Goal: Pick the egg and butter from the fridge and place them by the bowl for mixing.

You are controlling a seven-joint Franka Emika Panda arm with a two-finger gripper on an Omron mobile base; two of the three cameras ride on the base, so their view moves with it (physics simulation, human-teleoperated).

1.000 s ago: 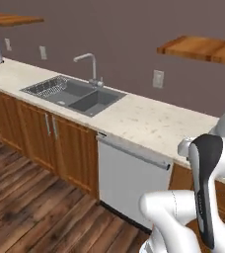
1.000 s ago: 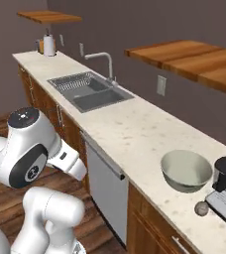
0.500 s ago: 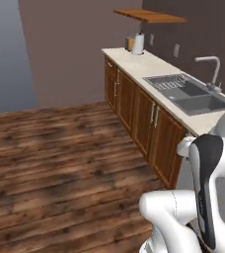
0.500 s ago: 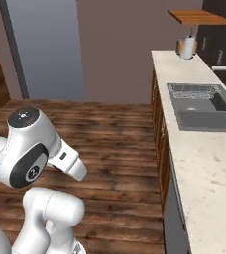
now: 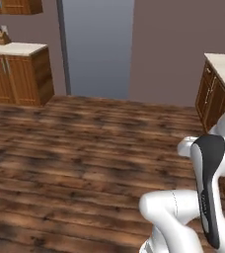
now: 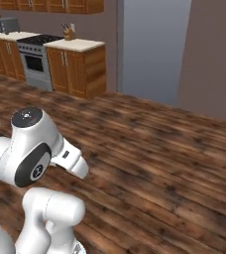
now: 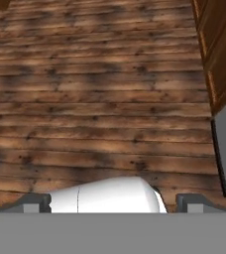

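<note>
Your claw (image 7: pixel 112 201) hangs spread over bare wood floor (image 5: pixel 75 148), pinching nothing. The tall grey opening in the wall at 12 o'clock stands beside a wooden bench (image 5: pixel 16 49).

Wooden floor (image 5: pixel 85 143) spreads ahead. An opening (image 5: pixel 97 47) stands at twelve o'clock in the back wall. At ten o'clock a cabinet (image 5: pixel 18 74) carries a knife block (image 5: pixel 2 35); a stove (image 6: pixel 35 62) stands left of it.
</note>
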